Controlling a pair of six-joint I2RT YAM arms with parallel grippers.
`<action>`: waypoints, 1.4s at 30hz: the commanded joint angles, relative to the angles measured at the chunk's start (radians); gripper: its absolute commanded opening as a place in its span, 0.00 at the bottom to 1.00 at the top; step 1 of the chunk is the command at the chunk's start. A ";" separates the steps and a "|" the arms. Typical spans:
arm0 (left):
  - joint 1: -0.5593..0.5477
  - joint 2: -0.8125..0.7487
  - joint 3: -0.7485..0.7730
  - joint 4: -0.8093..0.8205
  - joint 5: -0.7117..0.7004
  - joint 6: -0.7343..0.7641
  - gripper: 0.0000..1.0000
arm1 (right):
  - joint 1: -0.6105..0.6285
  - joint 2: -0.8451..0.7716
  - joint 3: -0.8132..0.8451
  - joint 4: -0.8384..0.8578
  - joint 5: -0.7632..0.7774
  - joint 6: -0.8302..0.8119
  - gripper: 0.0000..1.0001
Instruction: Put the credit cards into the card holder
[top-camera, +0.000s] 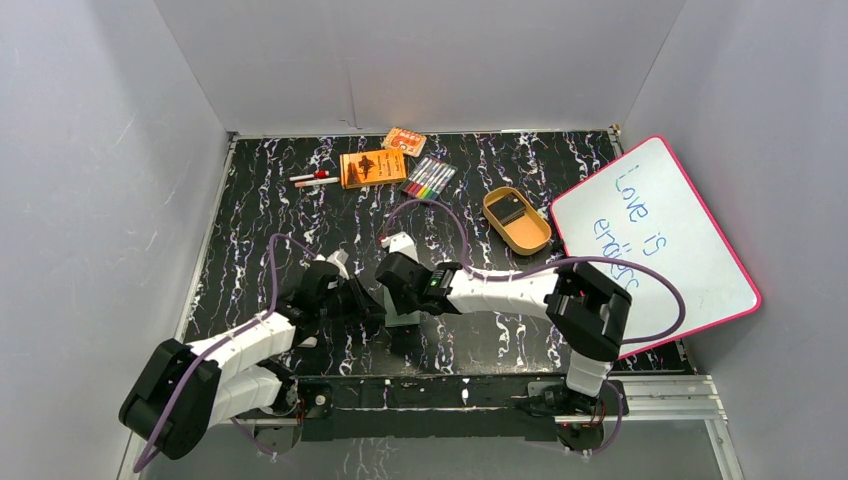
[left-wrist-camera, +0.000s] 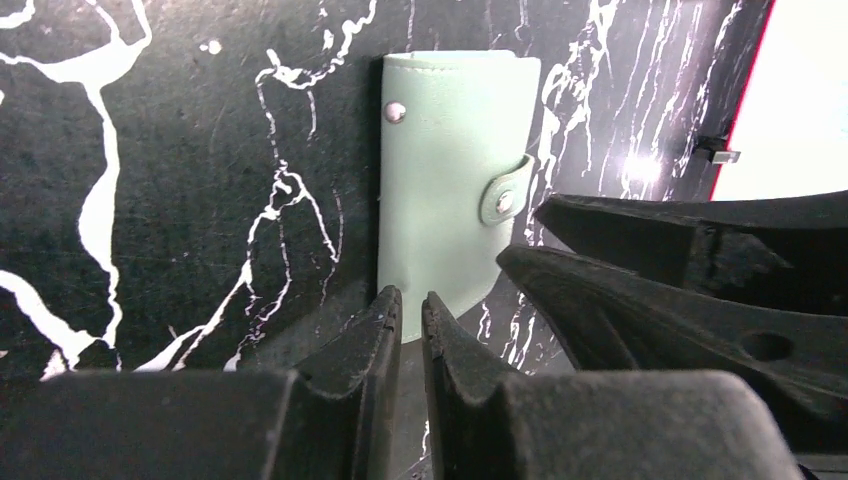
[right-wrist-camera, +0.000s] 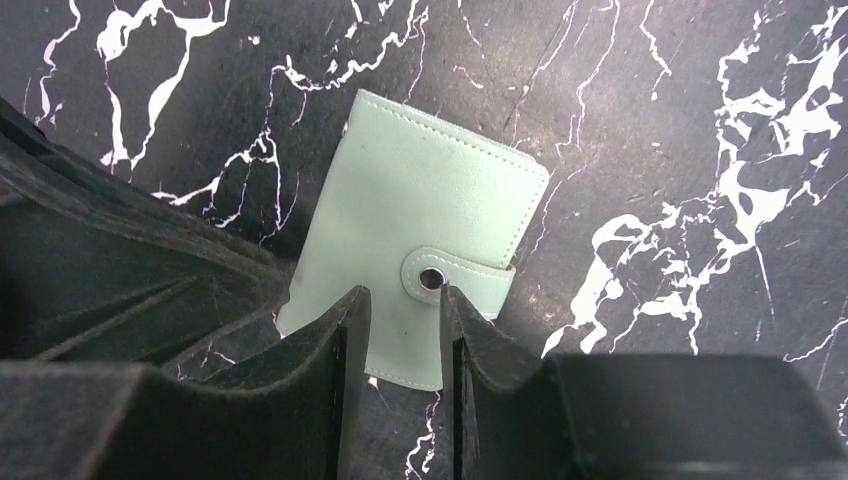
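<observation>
Looking from above: both arms meet over the middle of the worktop (top-camera: 250, 200), mostly hiding the card holder (top-camera: 403, 312); one of the credit cards (top-camera: 511, 208) seems to sit in the tan tray (top-camera: 546, 238), well apart
Left wrist: card holder (left-wrist-camera: 450, 150) flat, snapped shut; left hand (left-wrist-camera: 410, 305) narrow, a mere slit at its near edge, grip impossible to tell
Right wrist: right hand (right-wrist-camera: 400, 320) half-wide, empty, straddling the snap tab (right-wrist-camera: 455, 275)
Handling: likely light, soft-covered, hard to lift lying flat; pinch an edge, pull the tab

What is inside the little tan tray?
A dark flat card lies in the tan tray. Whether more cards are stacked beneath it is hidden.
</observation>
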 joint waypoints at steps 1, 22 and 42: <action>-0.003 -0.011 -0.024 0.064 0.010 -0.014 0.12 | 0.009 0.017 0.074 -0.069 0.096 -0.007 0.40; -0.003 0.095 -0.076 0.256 0.059 -0.043 0.02 | 0.034 0.085 0.150 -0.138 0.114 0.005 0.42; -0.003 0.095 -0.124 0.256 0.031 -0.049 0.00 | 0.075 0.229 0.269 -0.312 0.260 -0.033 0.43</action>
